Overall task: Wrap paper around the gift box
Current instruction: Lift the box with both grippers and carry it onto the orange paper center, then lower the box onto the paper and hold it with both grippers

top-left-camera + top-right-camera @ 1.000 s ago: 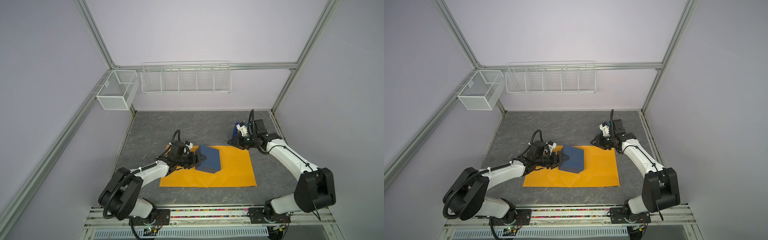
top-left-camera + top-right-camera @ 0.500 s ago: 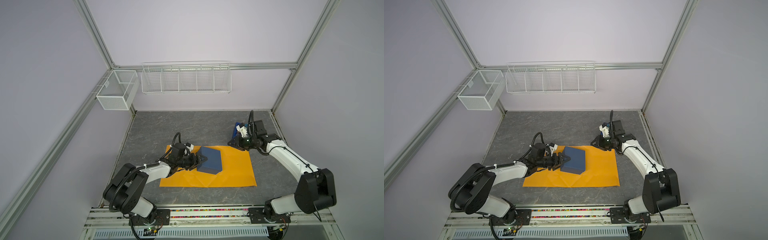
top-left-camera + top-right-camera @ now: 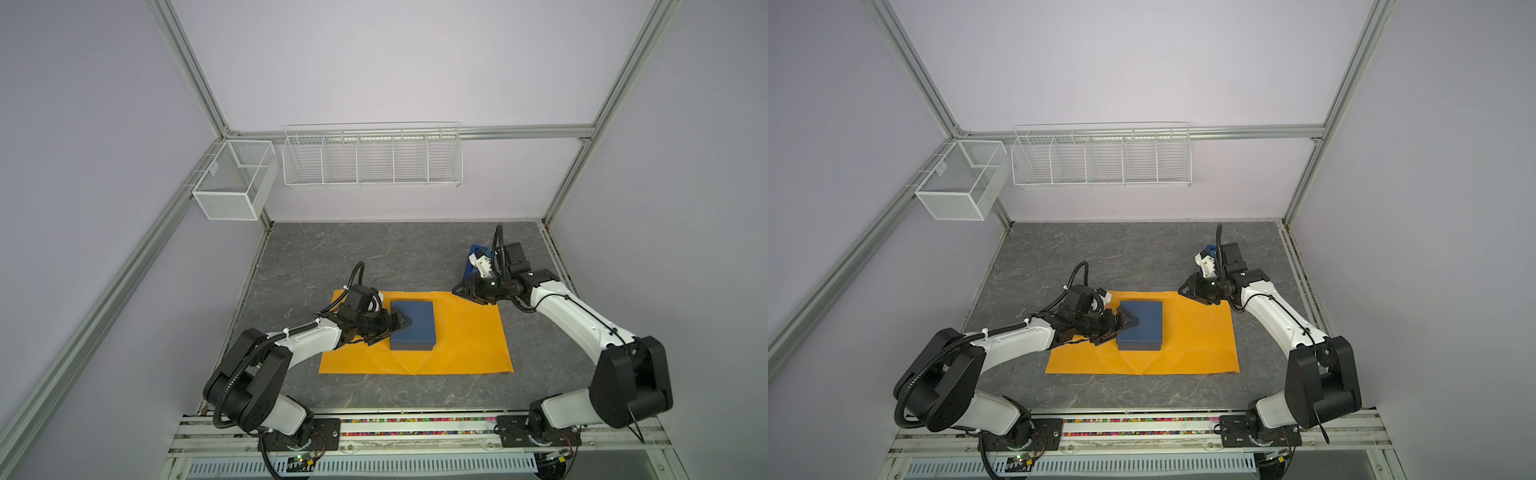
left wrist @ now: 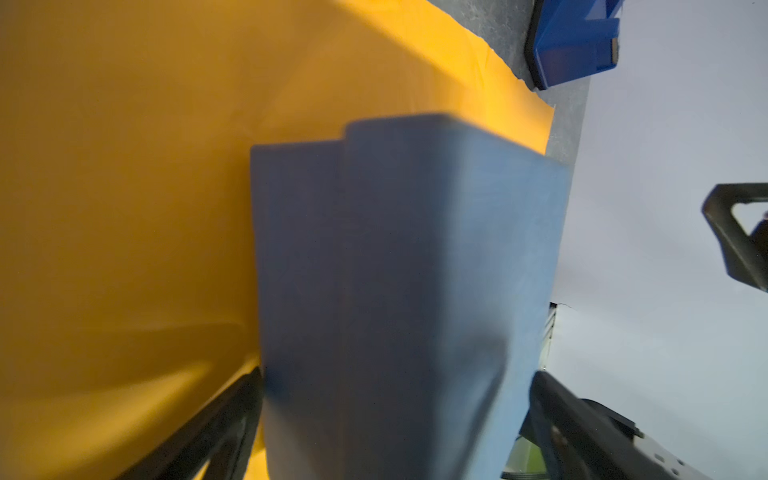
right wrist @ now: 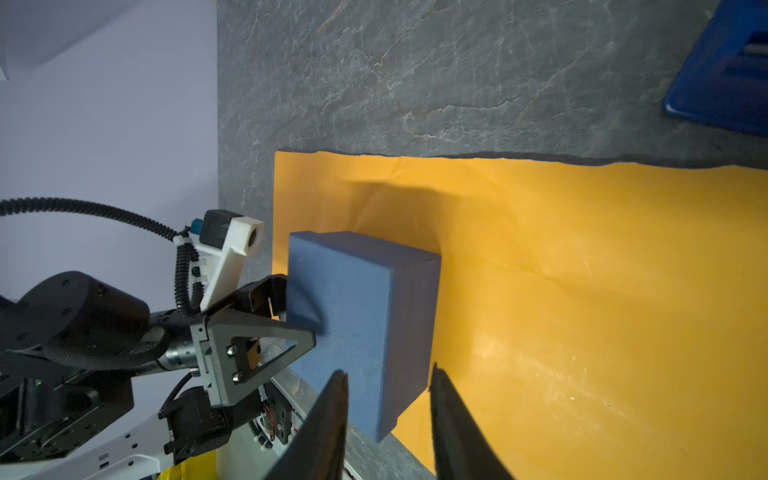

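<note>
The dark navy gift box point(image 3: 415, 324) point(image 3: 1142, 326) lies flat on the middle of the orange paper point(image 3: 465, 340) point(image 3: 1196, 345). My left gripper point(image 3: 392, 328) point(image 3: 1121, 326) is open at the box's left edge, with one finger over the lid and the other at the side. In the left wrist view the gift box point(image 4: 386, 270) fills the space between the spread jaws of that gripper point(image 4: 395, 374). My right gripper point(image 3: 461, 293) point(image 3: 1187, 294) hovers by the paper's far right corner, open and empty. From the right wrist view its gripper point(image 5: 388, 370) points toward the box point(image 5: 345, 316) and paper point(image 5: 582, 311).
A bright blue tape dispenser point(image 3: 473, 253) point(image 4: 573, 41) point(image 5: 727, 70) stands on the grey table behind the right gripper. A wire basket point(image 3: 372, 156) hangs on the back wall and a mesh box point(image 3: 232, 183) on the left wall. The paper to the right of the box is bare.
The box, held tilted and skewed in the left gripper before, now lies flat and square on the paper. The left jaws have spread wide. The right jaws have parted slightly.
</note>
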You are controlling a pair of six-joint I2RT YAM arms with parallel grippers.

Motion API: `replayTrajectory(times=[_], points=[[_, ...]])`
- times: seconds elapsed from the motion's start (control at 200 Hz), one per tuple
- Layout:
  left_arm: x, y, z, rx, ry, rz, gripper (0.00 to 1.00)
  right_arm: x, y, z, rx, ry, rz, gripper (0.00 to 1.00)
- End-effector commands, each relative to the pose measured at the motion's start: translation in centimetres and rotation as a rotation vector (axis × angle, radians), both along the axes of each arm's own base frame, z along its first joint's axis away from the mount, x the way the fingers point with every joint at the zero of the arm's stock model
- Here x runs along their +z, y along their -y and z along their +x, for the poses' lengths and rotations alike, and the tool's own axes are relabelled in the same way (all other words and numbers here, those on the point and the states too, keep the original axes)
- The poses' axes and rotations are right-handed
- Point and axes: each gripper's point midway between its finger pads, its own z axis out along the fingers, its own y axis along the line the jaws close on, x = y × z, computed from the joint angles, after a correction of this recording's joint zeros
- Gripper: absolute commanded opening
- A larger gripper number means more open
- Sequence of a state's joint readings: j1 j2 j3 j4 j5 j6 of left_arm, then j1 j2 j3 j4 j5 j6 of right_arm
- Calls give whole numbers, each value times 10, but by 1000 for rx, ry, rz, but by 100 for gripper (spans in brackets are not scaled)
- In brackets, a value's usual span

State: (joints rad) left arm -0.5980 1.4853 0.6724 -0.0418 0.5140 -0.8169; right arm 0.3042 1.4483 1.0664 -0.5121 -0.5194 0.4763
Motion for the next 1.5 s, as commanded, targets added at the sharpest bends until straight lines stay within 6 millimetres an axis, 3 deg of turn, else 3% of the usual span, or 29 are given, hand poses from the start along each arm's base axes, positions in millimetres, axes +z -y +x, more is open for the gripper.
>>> replayTrajectory(times=[0.0, 0.33, 0.525, 0.935, 1.495], points=[[7, -5, 3, -16, 36, 66, 100, -16, -9, -17, 55, -55, -7, 40], [23, 4, 7, -39, 53, 28, 100, -42, -43, -51, 140, -158, 29, 60], [32, 10, 10, -49, 68, -8, 99, -62, -56, -64, 162, -209, 23, 63], [36, 23, 19, -83, 71, -31, 98, -78, -66, -55, 152, -227, 43, 60], [30, 12, 16, -69, 54, 41, 98, -80, -73, -49, 172, -223, 51, 59]])
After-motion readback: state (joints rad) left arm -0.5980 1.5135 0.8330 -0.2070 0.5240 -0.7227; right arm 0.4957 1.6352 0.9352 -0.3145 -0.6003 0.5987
